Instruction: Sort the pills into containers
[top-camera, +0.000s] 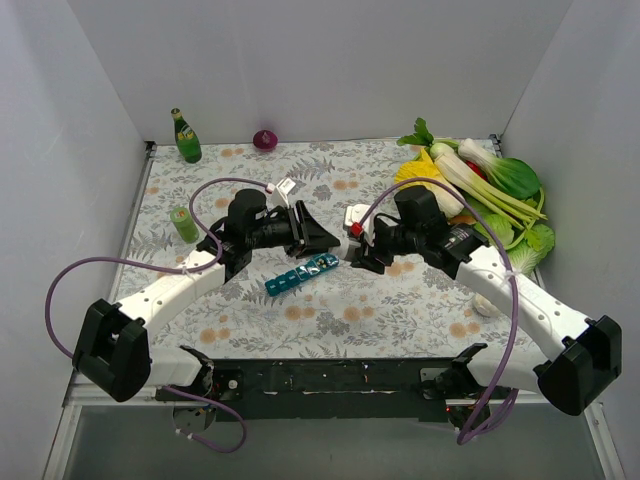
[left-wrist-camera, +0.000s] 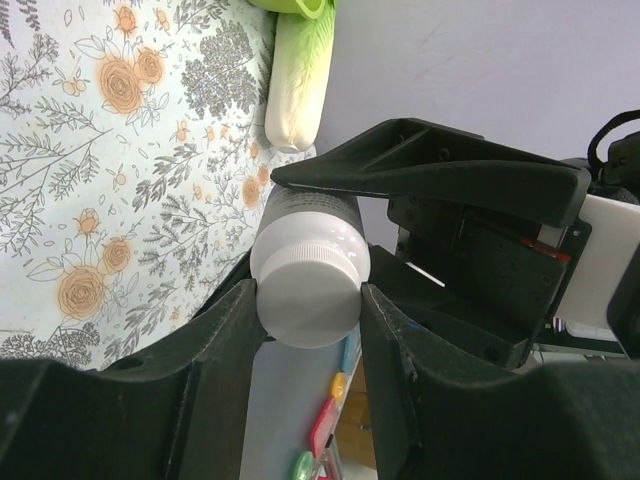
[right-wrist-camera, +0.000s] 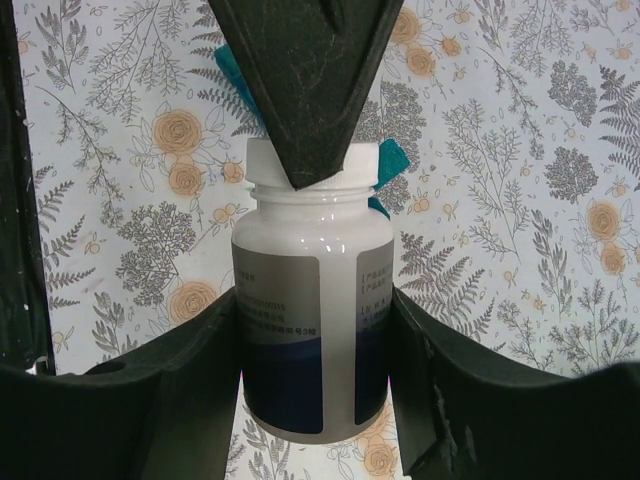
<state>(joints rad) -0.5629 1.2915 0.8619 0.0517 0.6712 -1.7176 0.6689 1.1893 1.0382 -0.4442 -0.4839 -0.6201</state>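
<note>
Both arms reach inward from the near edge and meet over the middle of the tabletop (top-camera: 400, 300). Their forearms are raised and the wrists are turned toward each other.

The right gripper (top-camera: 348, 244) has its jaws closed on the body of a pill bottle (right-wrist-camera: 312, 330), with one black finger on each side of the label. The left gripper (top-camera: 326, 236) has its jaws pressed narrow on the screw cap (left-wrist-camera: 308, 285) of the same bottle.

The bottle is a smooth white plastic cylinder with a printed label in grey and dark blue. The cap is round, white and matte. The fingers of both grippers are black, hard and wedge-shaped, with a slightly rough surface.

The containers (top-camera: 302, 272) are small square compartments in one long, narrow teal strip. The strip lies slanted on the flower-patterned tabletop, just below the two grippers in the top view. What is inside the compartments is too small to tell.
</note>
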